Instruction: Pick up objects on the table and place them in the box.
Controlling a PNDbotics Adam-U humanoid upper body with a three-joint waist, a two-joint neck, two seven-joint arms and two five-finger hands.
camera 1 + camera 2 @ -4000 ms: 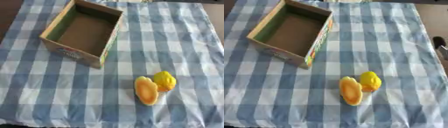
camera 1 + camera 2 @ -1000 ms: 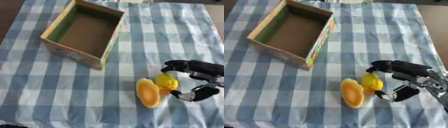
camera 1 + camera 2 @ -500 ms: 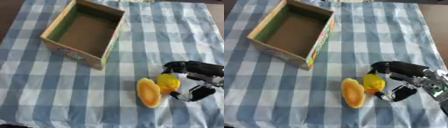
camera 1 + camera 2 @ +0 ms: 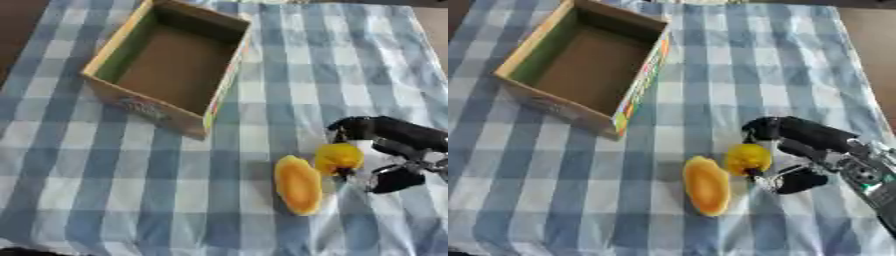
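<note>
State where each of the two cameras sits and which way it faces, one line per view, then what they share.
Left eye view: in the robot's head, looking down at the checked tablecloth; the right hand enters from the right edge.
Right eye view: beside it in the head, same downward aim; more of the right arm shows at the lower right.
Shared: the empty cardboard box upper left, the round yellow fruit between that hand's curled fingers and thumb, and the orange oval fruit beside it. The left hand appears in neither.

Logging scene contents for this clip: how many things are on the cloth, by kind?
Box: 1
Round yellow fruit: 1
Long orange fruit: 1
Total: 3, plus the right hand around the yellow fruit.
</note>
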